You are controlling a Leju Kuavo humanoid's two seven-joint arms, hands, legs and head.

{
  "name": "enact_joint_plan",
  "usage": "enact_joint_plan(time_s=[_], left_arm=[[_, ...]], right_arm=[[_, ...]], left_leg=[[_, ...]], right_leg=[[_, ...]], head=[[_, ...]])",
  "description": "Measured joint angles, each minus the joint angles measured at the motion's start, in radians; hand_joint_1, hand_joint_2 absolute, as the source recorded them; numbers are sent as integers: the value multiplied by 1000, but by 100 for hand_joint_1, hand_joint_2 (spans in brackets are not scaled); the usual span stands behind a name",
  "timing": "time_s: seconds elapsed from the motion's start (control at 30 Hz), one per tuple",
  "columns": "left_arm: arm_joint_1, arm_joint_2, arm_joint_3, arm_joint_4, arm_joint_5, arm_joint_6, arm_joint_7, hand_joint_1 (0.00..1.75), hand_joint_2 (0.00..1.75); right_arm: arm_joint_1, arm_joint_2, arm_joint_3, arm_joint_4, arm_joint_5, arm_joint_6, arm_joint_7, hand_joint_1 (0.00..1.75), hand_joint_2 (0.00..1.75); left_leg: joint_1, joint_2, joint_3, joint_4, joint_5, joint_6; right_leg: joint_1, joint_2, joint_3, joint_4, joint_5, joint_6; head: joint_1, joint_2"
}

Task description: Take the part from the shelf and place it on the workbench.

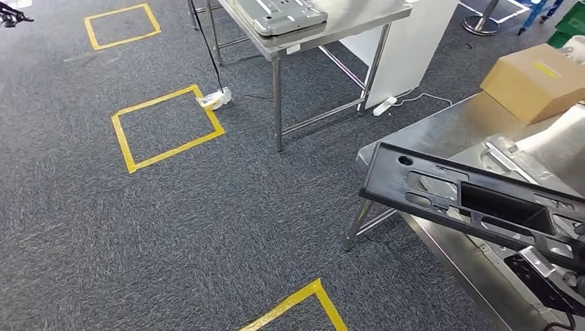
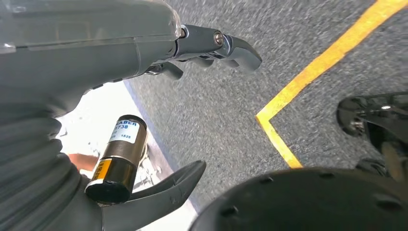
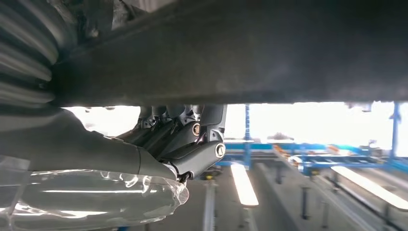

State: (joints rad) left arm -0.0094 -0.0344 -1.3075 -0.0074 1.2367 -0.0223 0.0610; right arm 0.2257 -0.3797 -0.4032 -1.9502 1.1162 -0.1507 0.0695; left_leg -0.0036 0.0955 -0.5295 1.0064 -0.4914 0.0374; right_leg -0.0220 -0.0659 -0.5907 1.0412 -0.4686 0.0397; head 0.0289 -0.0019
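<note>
1. Over the near bench (image 1: 441,138), head view: a long black moulded part (image 1: 469,200) with cut-outs lies tilted, its left end jutting past the bench's corner above the carpet. Right hand (image 1: 548,276) sits at the part's lower right edge, dark and partly cut off by the frame. A cardboard box (image 1: 534,79) stands on the far end of the same bench; pale metal pieces (image 1: 510,158) lie just behind the part. A second steel table (image 1: 324,31) stands farther off, carrying a grey panel (image 1: 279,14). Yellow tape squares (image 1: 169,127) mark the grey carpet.

2. Left wrist view: left hand (image 2: 144,62) hangs above the carpet, fingers (image 2: 235,48) apart from the thumb (image 2: 163,192), nothing between them. A yellow tape corner (image 2: 284,120) shows on the floor.

3. Right wrist view: right hand's fingers (image 3: 183,132) reach up against the dark underside of the part (image 3: 240,53), pressing on it; thumb's grip cannot be told.
</note>
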Motion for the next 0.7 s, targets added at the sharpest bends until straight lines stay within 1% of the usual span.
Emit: enact_joint_plan(time_s=[0.03, 0.07, 0.1, 0.13, 0.17, 0.2, 0.23, 0.27, 0.3, 0.33, 0.37, 0.4, 0.43, 0.47, 0.5, 0.53, 0.57, 0.6, 0.63, 0.67, 0.7], left_arm=[[-1, 0, 0, 0, 0, 0, 0, 0, 175], [-2, 0, 0, 0, 0, 0, 0, 0, 175], [-4, 0, 0, 0, 0, -2, -1, 0, 175], [-5, -1, 0, 0, 0, -4, -2, 0, 175], [-6, -1, 0, 0, 1, -6, -4, 0, 175], [-6, -1, 0, 0, 2, -8, -6, 0, 175], [-5, -1, 0, 0, 2, -10, -9, 0, 175], [-3, -1, 0, 0, 4, -12, -11, 0, 175], [-2, -1, 0, 0, 6, -14, -14, 0, 175], [0, -1, 1, 0, 7, -15, -16, 0, 175], [1, -1, 1, 0, 10, -16, -17, 0, 175], [2, -1, 1, 0, 11, -16, -18, 0, 175], [3, -1, 2, 0, 12, -16, -19, 0, 175], [4, 0, 2, 1, 13, -16, -19, 0, 175], [4, 0, 2, 1, 14, -17, -19, 0, 175], [3, 0, 2, 1, 14, -17, -20, 0, 175], [2, 1, 2, 2, 14, -19, -20, 0, 175], [-1, 0, 2, 2, 14, -22, -20, 0, 175], [-4, 0, 2, 2, 13, -25, -21, 0, 175], [-6, 0, 2, 2, 12, -29, -22, 0, 175], [-6, 0, 2, 2, 10, -32, -23, 0, 175]], right_arm=[[0, 0, -3, 2, 0, 1, 1, 175, 175], [1, 0, -7, 5, 0, 4, 1, 175, 175], [2, 0, -12, 8, -1, 8, 2, 175, 175], [3, 0, -21, 11, -2, 13, 2, 175, 175], [3, 0, -33, 17, -3, 20, 2, 175, 175], [2, 0, -46, 25, -5, 29, 1, 175, 175], [1, 1, -59, 34, -7, 38, 0, 175, 175], [0, 2, -73, 48, -10, 48, -4, 175, 175], [-1, 4, -87, 64, -12, 57, -10, 175, 175], [-1, 7, -102, 82, -13, 66, -16, 175, 175], [-1, 10, -115, 100, -13, 73, -22, 175, 175], [-3, 13, -127, 118, -13, 78, -26, 175, 175], [-5, 16, -138, 134, -13, 81, -29, 175, 175], [-10, 19, -147, 150, -12, 84, -30, 175, 175], [-16, 21, -154, 167, -11, 87, -31, 175, 175], [-23, 23, -161, 184, -9, 90, -30, 175, 175], [-30, 25, -167, 201, -6, 94, -29, 175, 175], [-35, 25, -172, 219, -2, 98, -27, 175, 175], [-40, 24, -178, 240, 1, 100, -25, 175, 175], [-45, 22, -185, 261, 4, 102, -22, 175, 175], [-55, 20, -192, 285, 6, 104, -20, 175, 175]], left_leg=[[-3, 9, 4, 1, -4, -6], [-4, 19, 9, 1, -8, -12], [-3, 24, 12, 1, -11, -18], [-1, 14, 12, 9, -20, -24], [2, -8, 4, 31, -37, -29], [5, -37, -14, 73, -63, -33], [6, -66, -39, 130, -95, -34], [7, -80, -74, 201, -128, -34], [6, -86, -105, 264, -150, -33], [6, -87, -125, 299, -153, -31], [6, -89, -130, 300, -137, -27], [6, -93, -114, 257, -102, -22], [5, -106, -85, 188, -59, -15], [4, -127, -55, 116, -25, -8], [3, -144, -33, 61, -4, -3], [2, -156, -20, 28, 5, 1], [1, -157, -16, 17, 3, 3], [0, -145, -14, 11, 6, 5], [0, -133, -10, 3, 11, 10], [2, -121, -6, -6, 16, 15], [3, -108, -2, -16, 22, 20]], right_leg=[[3, -6, 7, -14, -1, -6], [5, 6, 6, -12, 0, -13], [3, 19, 7, -12, 0, -19], [2, 30, 8, -14, 2, -25], [0, 40, 9, -16, 4, -31], [-3, 50, 10, -18, 6, -37], [-1, 59, 9, -18, 6, -41], [0, 69, 9, -18, 6, -44], [2, 82, 8, -18, 6, -45], [4, 95, 9, -18, 6, -46], [6, 110, 10, -17, 6, -46], [8, 124, 12, -17, 6, -46], [9, 138, 13, -17, 6, -46], [10, 152, 13, -16, 6, -45], [10, 165, 11, -16, 7, -42], [8, 177, 8, -16, 8, -37], [6, 188, 5, -16, 10, -30], [4, 200, 2, -19, 13, -22], [2, 198, 0, -18, 13, -17], [2, 178, -5, -10, 7, -12], [4, 149, -19, 17, -11, -7]], head=[[0, 0], [-1, 0], [-1, 0], [-1, 0], [-1, 0], [-1, 0], [-1, 0], [-1, 0], [-1, 0], [-1, 0], [-1, 0], [-1, 0], [-1, 0], [-1, 0], [-1, 0], [-1, 0], [-1, 0], [-1, 0], [-1, 0], [0, 0], [1, 0]])
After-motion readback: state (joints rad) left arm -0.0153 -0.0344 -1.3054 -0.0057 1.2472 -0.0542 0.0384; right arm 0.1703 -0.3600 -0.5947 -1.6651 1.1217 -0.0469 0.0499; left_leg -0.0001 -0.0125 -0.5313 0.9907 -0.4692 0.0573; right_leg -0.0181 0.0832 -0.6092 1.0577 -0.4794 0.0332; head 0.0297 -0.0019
